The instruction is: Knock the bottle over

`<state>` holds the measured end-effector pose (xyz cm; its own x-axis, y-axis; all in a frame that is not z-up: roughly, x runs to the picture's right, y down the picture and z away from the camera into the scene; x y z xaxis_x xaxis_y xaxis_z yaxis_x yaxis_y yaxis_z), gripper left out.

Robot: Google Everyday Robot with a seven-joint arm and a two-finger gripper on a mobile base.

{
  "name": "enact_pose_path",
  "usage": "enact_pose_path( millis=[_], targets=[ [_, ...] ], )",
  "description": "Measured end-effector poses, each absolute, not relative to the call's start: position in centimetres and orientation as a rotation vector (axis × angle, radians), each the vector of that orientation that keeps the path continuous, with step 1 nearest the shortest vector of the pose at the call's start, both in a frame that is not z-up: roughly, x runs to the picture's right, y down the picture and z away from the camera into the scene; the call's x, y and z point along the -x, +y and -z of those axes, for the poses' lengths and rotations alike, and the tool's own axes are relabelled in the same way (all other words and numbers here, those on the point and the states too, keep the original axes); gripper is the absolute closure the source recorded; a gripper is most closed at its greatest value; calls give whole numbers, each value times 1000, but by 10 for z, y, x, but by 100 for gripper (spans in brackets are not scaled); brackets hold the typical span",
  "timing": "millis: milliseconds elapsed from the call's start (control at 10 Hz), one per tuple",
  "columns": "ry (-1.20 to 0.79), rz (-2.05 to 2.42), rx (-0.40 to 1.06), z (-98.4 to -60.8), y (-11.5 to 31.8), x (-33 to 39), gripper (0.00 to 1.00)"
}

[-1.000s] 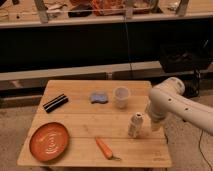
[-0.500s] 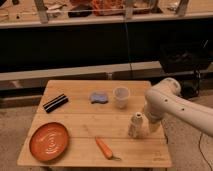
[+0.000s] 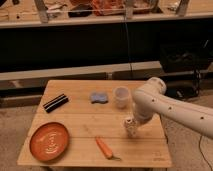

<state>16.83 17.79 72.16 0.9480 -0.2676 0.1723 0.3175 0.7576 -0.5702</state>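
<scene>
Hand: the hand (image 3: pixel 134 121) sat low in the right-centre of the frame, hidden under the white arm's wrist; how far it was open could not be told, nor whether it held anything.
Bottle: the bottle (image 3: pixel 131 128) stood right beneath that wrist, touching or nearly touching it, clearly tilted to the left.
Change: over the last second the arm had swung leftward, closing onto the bottle, whose top had been pushed left and down.
Meaning: contact seemed made, but the knock was probably not yet finished; a sideways push looked under way.
Cup: the translucent cup (image 3: pixel 121 97) stood just behind the bottle, upper centre-right.
Others: blue sponge (image 3: pixel 99 97) beside the cup; black bar (image 3: pixel 55 102) upper left; orange plate (image 3: pixel 49 141) lower left; carrot (image 3: pixel 104 148) lower centre.
Surface: the wooden surface (image 3: pixel 80 120) carried everything.
</scene>
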Motion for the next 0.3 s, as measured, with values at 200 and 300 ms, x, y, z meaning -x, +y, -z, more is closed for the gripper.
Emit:
enact_pose_path(
  millis=[200, 300],
  targets=[
    [-92, 349, 638, -720, 178, -175, 98],
    [-100, 357, 639, -720, 179, -179, 98]
  ],
)
